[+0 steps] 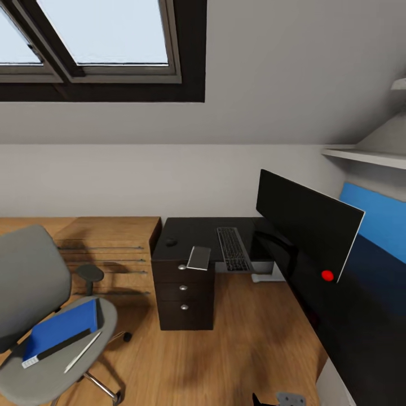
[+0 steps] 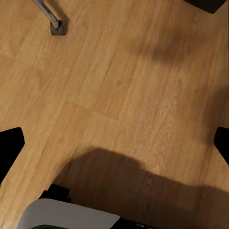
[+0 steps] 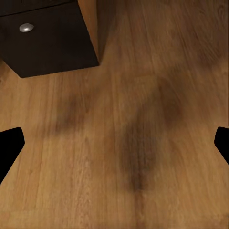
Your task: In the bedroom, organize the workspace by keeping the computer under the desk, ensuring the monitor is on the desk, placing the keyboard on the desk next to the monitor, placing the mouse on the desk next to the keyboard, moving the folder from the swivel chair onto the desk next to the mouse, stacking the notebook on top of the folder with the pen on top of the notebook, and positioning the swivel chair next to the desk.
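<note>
1. Folder [image 1: 61,330] lies on the swivel chair [image 1: 34,299] seat, pen [image 1: 82,352] beside it, both well off the desk [image 1: 194,234].
2. Both grippers hang over bare floor with fingers spread wide, holding nothing, likely just travelling.

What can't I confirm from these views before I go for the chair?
- Computer: the space under the long glossy black desk is dark in the head view, so I cannot tell if it is there.
- Grey padded swivel chair: cut off by the head view's left and bottom edges.
- Small object at the desk's front edge: too small to identify as the notebook.
- Both pincers: wrist views catch just the fingertips at the edges.
</note>
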Robot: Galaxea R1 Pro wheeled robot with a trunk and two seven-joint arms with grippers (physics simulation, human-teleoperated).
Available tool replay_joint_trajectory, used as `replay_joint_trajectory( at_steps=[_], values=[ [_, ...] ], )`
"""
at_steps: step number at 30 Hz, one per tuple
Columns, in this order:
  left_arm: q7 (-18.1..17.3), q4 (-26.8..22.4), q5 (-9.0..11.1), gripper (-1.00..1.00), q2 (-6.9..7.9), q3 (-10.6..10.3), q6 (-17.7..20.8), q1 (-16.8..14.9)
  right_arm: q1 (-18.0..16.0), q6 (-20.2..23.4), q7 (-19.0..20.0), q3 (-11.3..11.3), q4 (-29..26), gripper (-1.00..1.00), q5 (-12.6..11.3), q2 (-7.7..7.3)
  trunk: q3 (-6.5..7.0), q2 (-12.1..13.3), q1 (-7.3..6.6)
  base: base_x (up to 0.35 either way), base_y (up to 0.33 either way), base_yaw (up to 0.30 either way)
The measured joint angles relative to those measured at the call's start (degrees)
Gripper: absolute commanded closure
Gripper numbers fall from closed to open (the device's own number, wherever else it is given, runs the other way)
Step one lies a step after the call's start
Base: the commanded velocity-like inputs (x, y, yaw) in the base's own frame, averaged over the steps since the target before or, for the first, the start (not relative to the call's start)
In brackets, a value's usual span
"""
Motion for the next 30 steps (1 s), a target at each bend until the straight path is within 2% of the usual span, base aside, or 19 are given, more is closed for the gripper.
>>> replay_joint_trajectory(
  at_steps=[14, 23, 30],
  values=[
    [0.02, 0.02, 0.07, -1.00, 0.01, -0.02, -0.28, 0.00, 0.00, -0.53, 0.00, 0.00, 0.00, -1.00, 0.07, 0.11, 2.60, 5.62, -3.08, 0.000, 0.000, -0.105],
    [-0.01, 0.14, 0.09, -1.00, 0.08, 0.02, -0.04, 0.01, 0.00, -3.22, -0.33, 0.01, 0.00, -1.00, 0.19, 0.98, 4.80, 9.23, -5.05, 0.000, 0.000, -0.070],
    [0.00, 0.80, 0.09, -1.00, 0.08, -0.02, 0.08, 0.01, 0.00, -3.66, -1.12, 0.00, 0.00, -1.00, 0.20, 1.16, 6.57, 12.05, -6.60, 0.000, 0.000, -0.010]
  ],
)
